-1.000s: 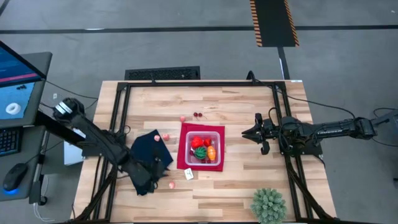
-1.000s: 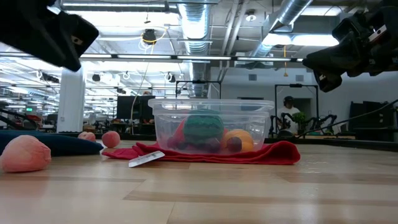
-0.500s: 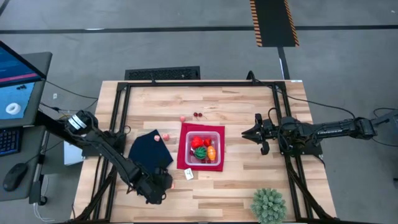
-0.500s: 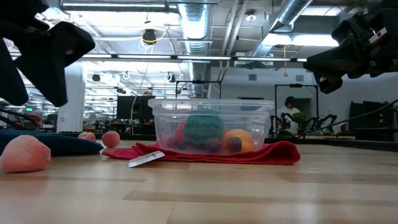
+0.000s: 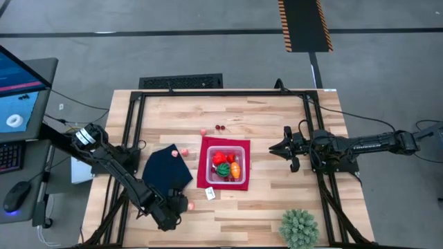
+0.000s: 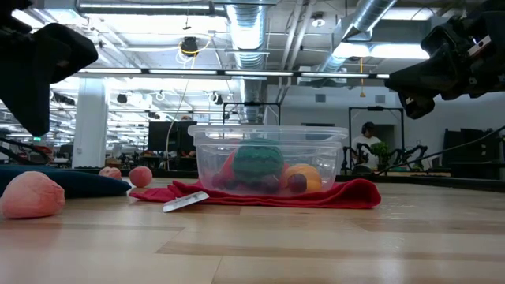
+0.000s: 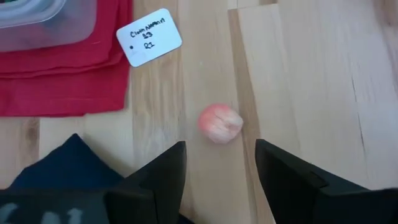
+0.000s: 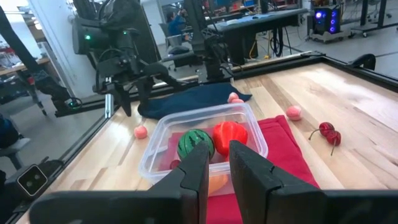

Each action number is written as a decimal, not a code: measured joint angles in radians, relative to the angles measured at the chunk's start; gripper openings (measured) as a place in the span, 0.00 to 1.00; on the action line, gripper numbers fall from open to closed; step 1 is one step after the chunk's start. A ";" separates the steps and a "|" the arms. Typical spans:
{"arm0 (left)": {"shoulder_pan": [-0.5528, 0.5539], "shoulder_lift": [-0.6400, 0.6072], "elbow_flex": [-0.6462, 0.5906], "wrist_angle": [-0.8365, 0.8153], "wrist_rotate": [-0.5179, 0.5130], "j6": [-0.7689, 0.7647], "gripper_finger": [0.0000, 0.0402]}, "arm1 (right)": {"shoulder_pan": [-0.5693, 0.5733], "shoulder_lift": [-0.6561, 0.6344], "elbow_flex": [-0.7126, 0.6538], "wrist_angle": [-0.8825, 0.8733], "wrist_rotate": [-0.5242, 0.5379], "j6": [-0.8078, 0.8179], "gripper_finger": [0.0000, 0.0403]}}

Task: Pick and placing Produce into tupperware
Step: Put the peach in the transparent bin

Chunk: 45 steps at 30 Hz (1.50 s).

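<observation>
The clear tupperware [image 5: 208, 148] [image 6: 207, 158] [image 8: 157, 155] sits on a red mat and holds a green striped ball [image 8: 194, 143], a red piece [image 8: 229, 135] and an orange one [image 6: 302, 177]. A loose pink fruit [image 7: 220, 122] [image 5: 186, 205] [image 6: 31, 196] lies on the wood near the front edge. My left gripper [image 7: 219, 144] [image 5: 178, 207] hovers above it, open, a finger on each side in the wrist view. Two small pink pieces [image 5: 185, 153] lie at the navy cloth's edge. Another pink piece [image 5: 203, 131] and dark red cherries [image 5: 220, 127] [image 8: 326, 132] lie beyond the mat. My right gripper [image 5: 275, 148] [image 8: 219, 149] waits slightly open, right of the container.
The red mat [image 5: 202, 177] [image 7: 56, 81] has a white label tag [image 7: 149, 36] [image 5: 210, 194] at its near corner. A navy cloth [image 5: 166, 169] [image 7: 65, 165] lies left of it. A spiky green plant ball [image 5: 299, 228] sits at the near right edge. Bare wood stretches right of the pink fruit.
My left gripper has swung from over the navy cloth toward the table's near edge and now hangs over the loose pink fruit. In the low view it has drifted toward the picture's left. The produce, the container and my right arm have stayed put.
</observation>
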 joint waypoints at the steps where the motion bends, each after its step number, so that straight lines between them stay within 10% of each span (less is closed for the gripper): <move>1: 0.000 0.000 0.000 0.000 0.004 0.001 0.46 | 0.000 0.000 0.000 0.000 0.000 0.000 0.22; 17: 0.018 0.000 -0.077 0.159 0.014 0.072 0.65 | 0.000 0.000 0.000 -0.001 0.000 0.000 0.22; 45: 0.052 0.114 -0.046 0.215 0.040 0.118 0.66 | 0.000 0.000 0.000 -0.035 0.000 0.000 0.22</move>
